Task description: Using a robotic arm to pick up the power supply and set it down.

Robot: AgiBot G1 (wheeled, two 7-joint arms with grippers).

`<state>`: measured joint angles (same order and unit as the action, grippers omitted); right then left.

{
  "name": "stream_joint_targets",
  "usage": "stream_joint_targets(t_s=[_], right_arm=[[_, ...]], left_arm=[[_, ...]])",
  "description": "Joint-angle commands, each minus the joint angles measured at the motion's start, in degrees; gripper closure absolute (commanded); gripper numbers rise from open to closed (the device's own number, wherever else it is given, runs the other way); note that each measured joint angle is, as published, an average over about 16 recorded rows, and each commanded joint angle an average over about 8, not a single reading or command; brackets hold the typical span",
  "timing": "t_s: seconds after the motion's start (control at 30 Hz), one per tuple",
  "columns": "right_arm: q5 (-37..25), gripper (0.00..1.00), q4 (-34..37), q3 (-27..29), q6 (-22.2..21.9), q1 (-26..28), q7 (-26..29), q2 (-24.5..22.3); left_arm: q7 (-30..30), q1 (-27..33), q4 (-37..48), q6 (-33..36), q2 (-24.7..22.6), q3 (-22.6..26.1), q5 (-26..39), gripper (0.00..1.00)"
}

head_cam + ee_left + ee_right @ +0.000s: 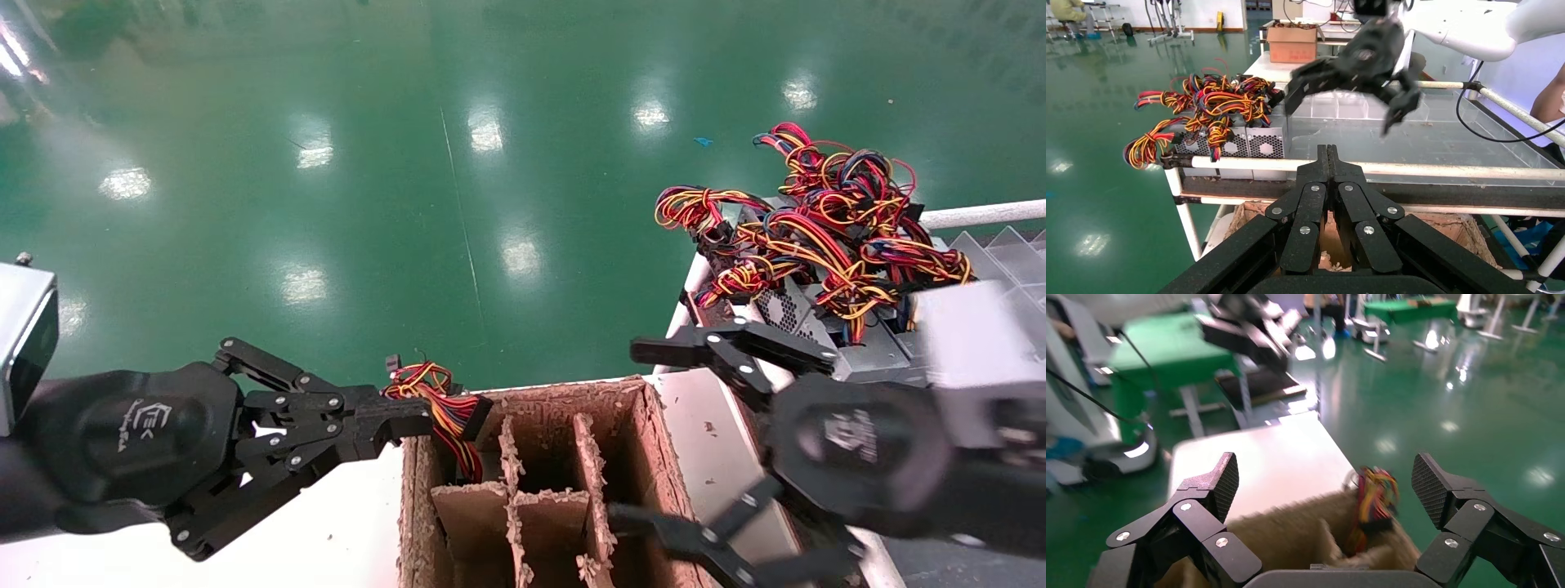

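The small grey power supply's red-yellow-black wire bundle (445, 408) pokes out of the brown cardboard divider box's (654, 441) corner cell, right at the clenched left gripper's (409, 420) fingertips. Right gripper (654, 437) hovers spread wide above the box.

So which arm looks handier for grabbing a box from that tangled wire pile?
Right, probably. The right gripper hangs open just beside the pile of wired boxes, while the left gripper is shut, across the cardboard box from it.
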<state>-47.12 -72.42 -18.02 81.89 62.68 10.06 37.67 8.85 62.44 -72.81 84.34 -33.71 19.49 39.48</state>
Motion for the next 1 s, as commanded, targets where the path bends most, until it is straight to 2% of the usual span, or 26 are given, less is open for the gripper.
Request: stream_joint_targets(t_s=[0.03,0.23,0.27,0.53,0.7,1.0], right_arm=[[-2.1,0.00,0.2,-0.7,-1.4,0.4,-0.3,0.9],[-5.8,0.00,2.0,-2.6,-4.1,1.6,-0.3,3.7],[-5.8,0.00,2.1,-2.6,-4.1,1.6,-0.3,3.7],[-9.1,0.00,2.9,-4.4,-6.4,2.4,-0.1,6.2],[-13.9,0.00,6.0,-7.6,-9.2,5.3,0.7,11.7],[-19.2,0.00,19.4,-12.0,-11.4,11.7,0.1,22.7]], left_arm=[[0.0,0.0,0.0,0.0,0.0,0.0,0.0,0.84],[0.0,0.0,0.0,0.0,0.0,0.0,0.0,0.09],[0.0,0.0,0.0,0.0,0.0,0.0,0.0,0.01],[0.0,0.0,0.0,0.0,0.0,0.0,0.0,0.00],[0.0,0.0,0.0,0.0,0.0,0.0,0.0,0.00],[0.0,0.0,0.0,0.0,0.0,0.0,0.0,0.00]])
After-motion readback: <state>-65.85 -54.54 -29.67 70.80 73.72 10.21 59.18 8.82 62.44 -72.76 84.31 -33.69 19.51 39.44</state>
